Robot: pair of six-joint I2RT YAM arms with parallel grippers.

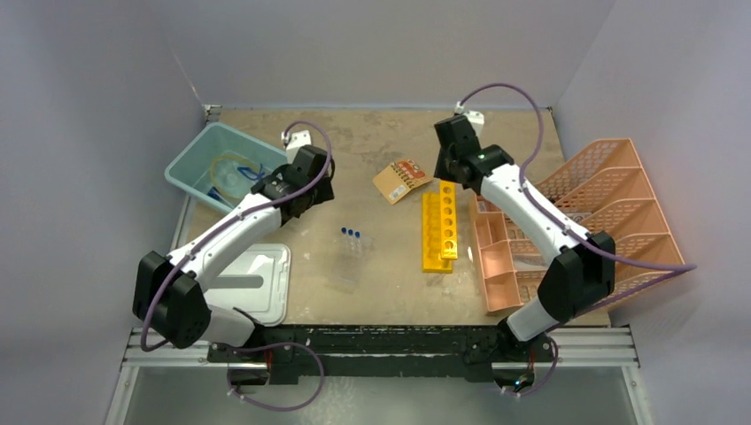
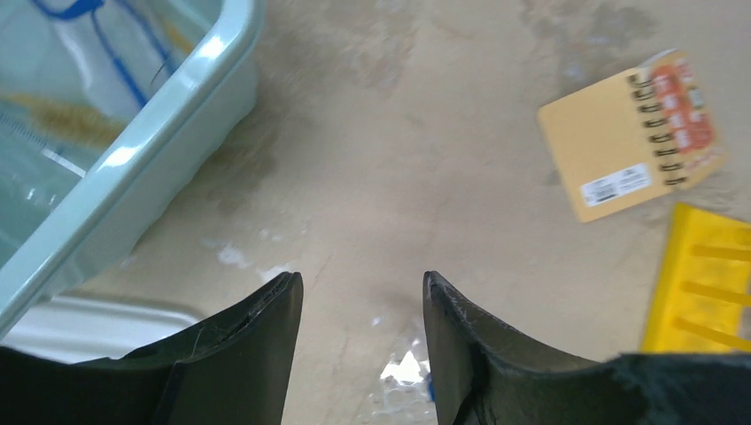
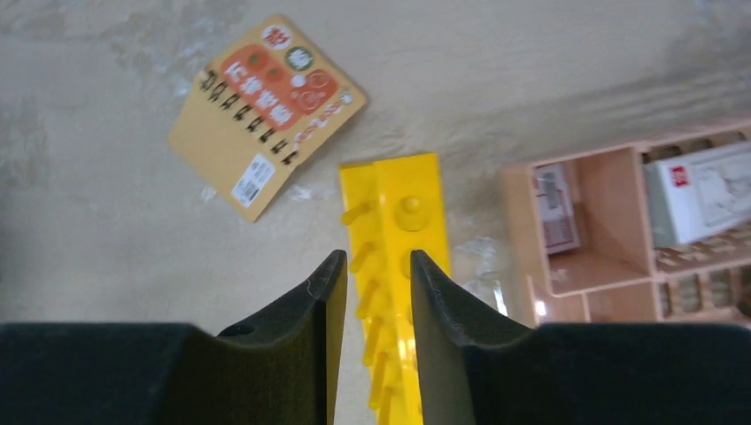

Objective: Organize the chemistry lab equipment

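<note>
Racks first: the yellow two-level rack stands right of centre on the desk (image 2: 398, 133), just beside the salmon-pink organiser (image 1: 611, 204). Over its far end hangs the right gripper (image 3: 375, 257), jaws only a narrow gap apart, the rack's pegged strip showing between them; whether it touches, I cannot tell. A spiral notebook (image 1: 403, 180) lies near that end. Across on the other side, the left gripper (image 2: 359, 279) is half open over bare desk, holding nothing, beside the teal tub (image 1: 190, 159), which has a brush (image 2: 62, 119) inside. The clear tube rack (image 1: 348, 261) stands centre desk, with blue-capped tubes (image 1: 352, 233) at its far end.
</note>
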